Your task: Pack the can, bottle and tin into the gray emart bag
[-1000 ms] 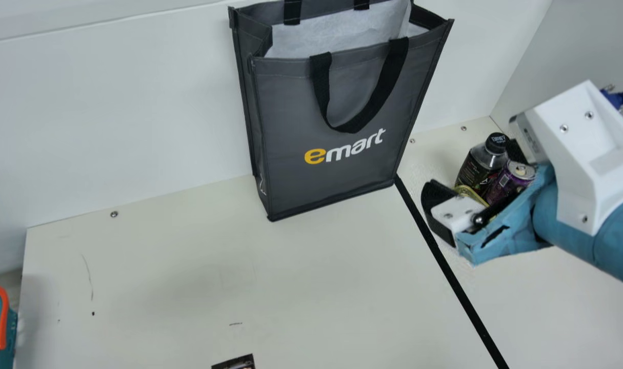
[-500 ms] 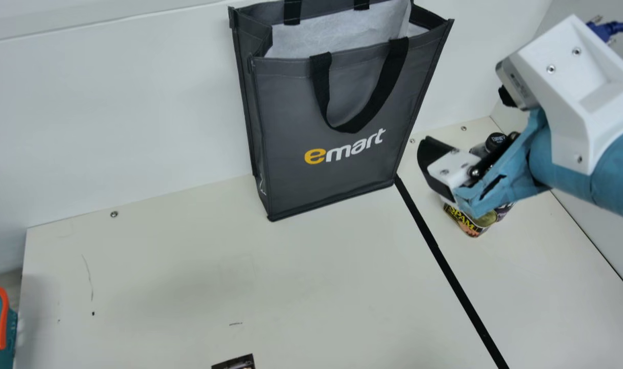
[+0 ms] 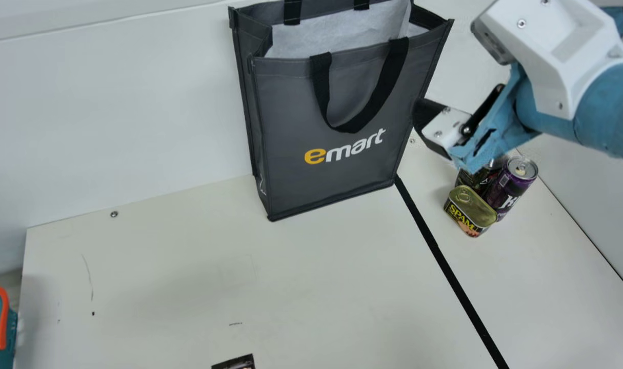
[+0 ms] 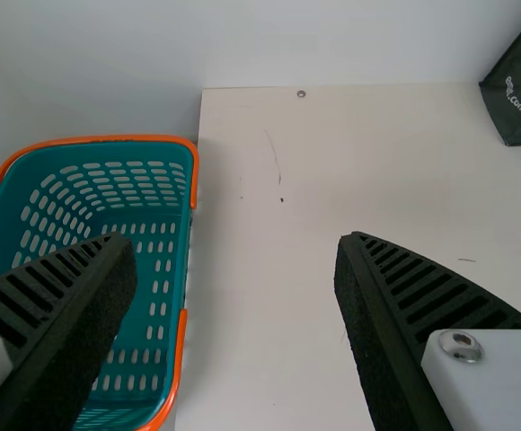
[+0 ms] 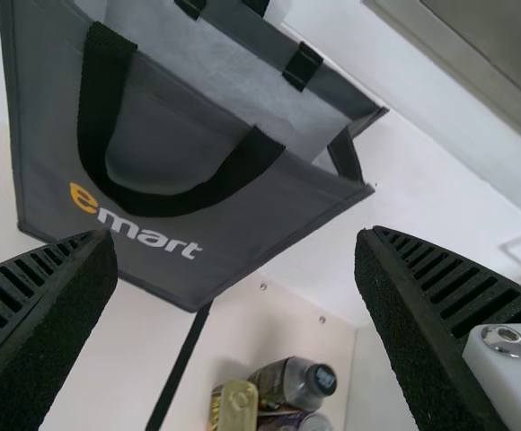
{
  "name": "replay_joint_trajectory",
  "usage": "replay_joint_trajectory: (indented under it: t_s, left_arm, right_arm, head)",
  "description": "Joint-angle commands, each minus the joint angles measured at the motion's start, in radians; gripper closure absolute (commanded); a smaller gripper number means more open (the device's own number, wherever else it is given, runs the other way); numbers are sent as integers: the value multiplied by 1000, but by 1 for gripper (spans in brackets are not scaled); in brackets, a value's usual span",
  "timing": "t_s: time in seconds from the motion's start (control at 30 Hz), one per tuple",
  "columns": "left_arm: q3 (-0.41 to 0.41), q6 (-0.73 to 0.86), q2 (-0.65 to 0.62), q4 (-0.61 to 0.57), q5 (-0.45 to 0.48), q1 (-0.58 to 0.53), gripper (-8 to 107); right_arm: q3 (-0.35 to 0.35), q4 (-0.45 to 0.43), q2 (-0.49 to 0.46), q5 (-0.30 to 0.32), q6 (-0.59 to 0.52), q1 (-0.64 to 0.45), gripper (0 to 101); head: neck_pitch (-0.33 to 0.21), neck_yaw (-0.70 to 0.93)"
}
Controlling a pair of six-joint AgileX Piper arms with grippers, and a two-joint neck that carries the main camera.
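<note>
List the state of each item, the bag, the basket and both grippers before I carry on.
Bag: upright, open at the top, front handle hanging down.
Tin: lid on, outside the bag.
Can: upright, outside the bag.
Bottle: upright, capped, outside the bag.
Basket: open-topped.
Right gripper: fingers apart, empty.
Left gripper: fingers apart, empty.

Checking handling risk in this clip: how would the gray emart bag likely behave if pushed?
The gray emart bag would probably flex, since its side panel creases inward. It looks light, with thin fabric walls, and being tall over a narrow base, may tip.
</note>
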Motion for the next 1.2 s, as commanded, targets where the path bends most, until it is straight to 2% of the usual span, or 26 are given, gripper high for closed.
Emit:
replay_joint_trajectory:
  t_s: [0.0, 0.27, 0.63, 1.17]
  left_arm:
    - [0, 0, 0, 0, 0, 0, 9]
    - [0, 0, 0, 0, 0, 0, 9]
    - [0, 0, 0, 0, 0, 0, 9]
    - [0, 0, 0, 0, 0, 0, 9]
  right_arm:
    - [-27, 8, 22, 0, -36, -1, 10]
    - [-126, 51, 111, 10, -152, -8, 10]
    - [-276, 141, 234, 67, -282, -28, 10]
    - [-290, 277, 335, 67, -470, -14, 10]
  head:
    - [-23, -1]
    - [-23, -1]
    - [-23, -1]
    - [-23, -1]
